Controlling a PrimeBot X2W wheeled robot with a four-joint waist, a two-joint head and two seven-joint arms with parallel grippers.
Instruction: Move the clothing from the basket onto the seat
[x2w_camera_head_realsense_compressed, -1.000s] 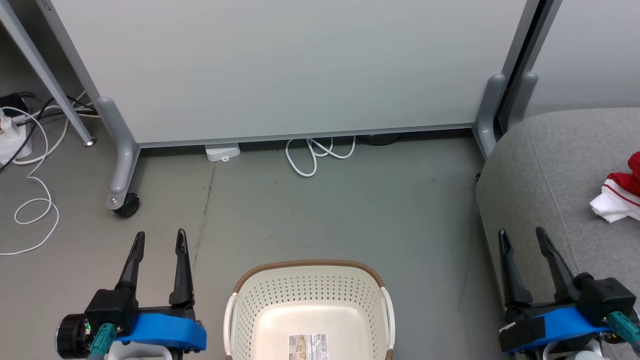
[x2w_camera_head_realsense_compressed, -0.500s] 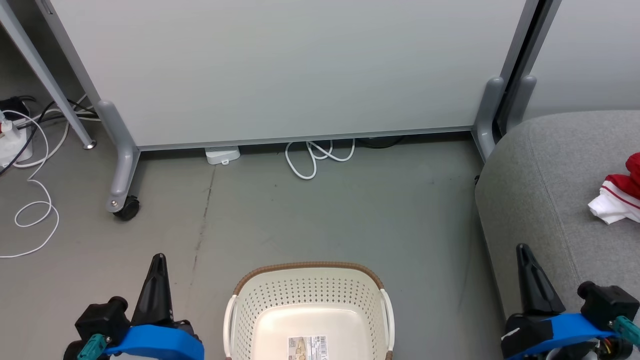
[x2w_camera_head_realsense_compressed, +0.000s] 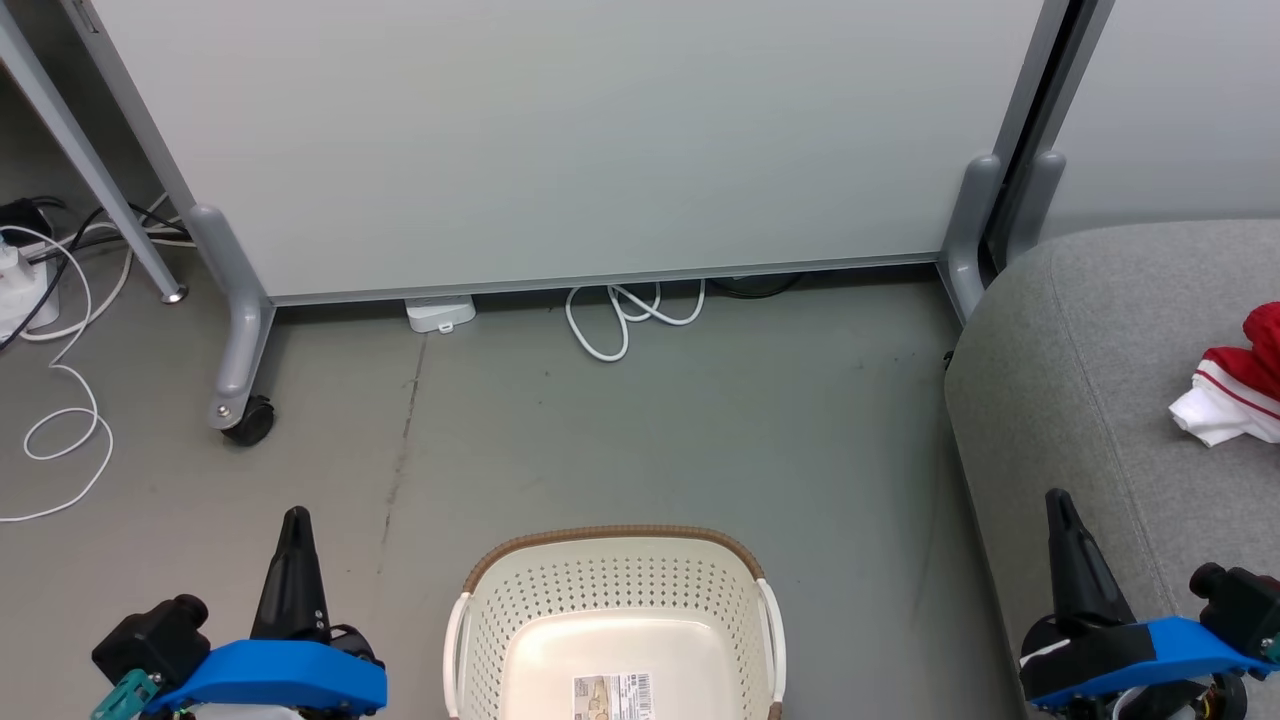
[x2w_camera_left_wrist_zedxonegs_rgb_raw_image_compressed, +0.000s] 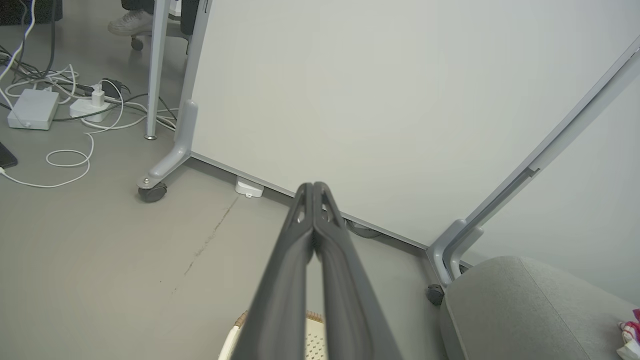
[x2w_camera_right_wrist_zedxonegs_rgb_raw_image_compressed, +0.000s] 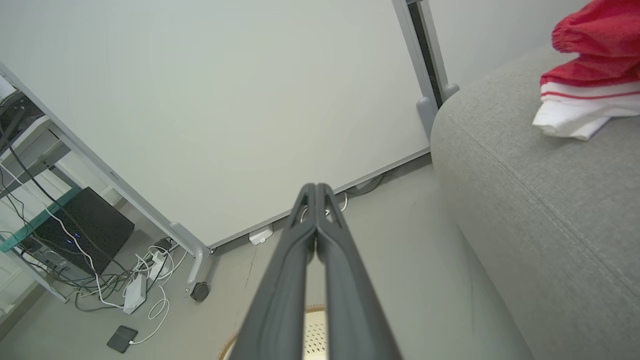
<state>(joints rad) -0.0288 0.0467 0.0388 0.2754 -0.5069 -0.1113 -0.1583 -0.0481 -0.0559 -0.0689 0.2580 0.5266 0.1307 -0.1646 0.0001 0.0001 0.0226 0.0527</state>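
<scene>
Grey floor (x2w_camera_head_realsense_compressed: 640, 430), left gripper (x2w_camera_head_realsense_compressed: 296, 518) pinched closed, right gripper (x2w_camera_head_realsense_compressed: 1058, 503) likewise, flanking basket (x2w_camera_head_realsense_compressed: 612, 533)

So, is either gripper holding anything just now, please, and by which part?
Nothing is held. The left gripper and right gripper are both shut empty; the clothing lies on the seat.

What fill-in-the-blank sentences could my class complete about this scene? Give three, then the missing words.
1. The red and white clothing lies on the grey ____.
2. The sticker on the bottom of the cream basket carries a ____.
3. The left gripper and the right gripper are both ____ (open or shut).
Missing words: seat; barcode; shut.
</scene>
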